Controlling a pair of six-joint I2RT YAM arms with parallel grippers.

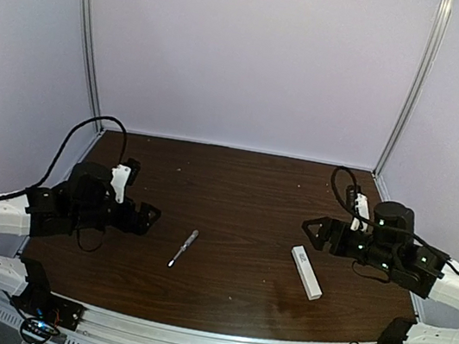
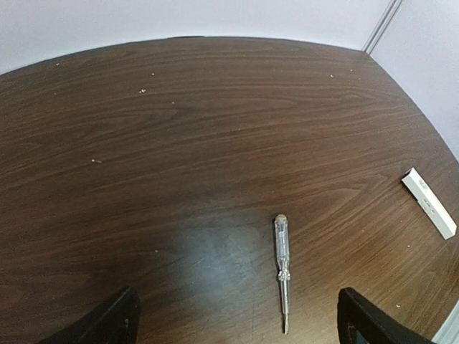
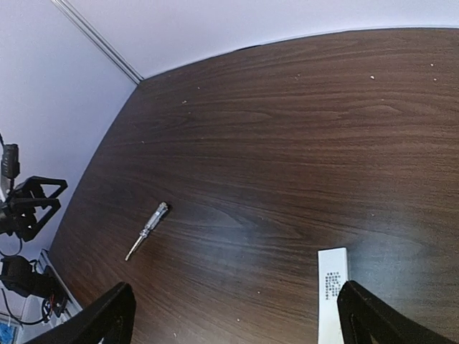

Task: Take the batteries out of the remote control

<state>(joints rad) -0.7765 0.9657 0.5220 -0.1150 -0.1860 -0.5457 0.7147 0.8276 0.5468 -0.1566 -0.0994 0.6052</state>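
Note:
The remote control (image 1: 306,272) is a slim white bar lying flat on the dark wooden table, right of centre. It shows at the far right in the left wrist view (image 2: 429,203), and in the right wrist view (image 3: 332,292) with small printed text on its upper face. My right gripper (image 1: 318,231) hovers open just behind it, fingers (image 3: 362,319) wide apart with nothing between them. My left gripper (image 1: 149,217) stands open at the table's left, well away from the remote; its fingers (image 2: 115,319) are empty. No batteries are in view.
A small silvery screwdriver (image 1: 183,248) with a clear handle lies near the table's middle, seen as well in the left wrist view (image 2: 282,269) and the right wrist view (image 3: 146,229). White walls and metal posts (image 1: 409,87) enclose the table's back and sides.

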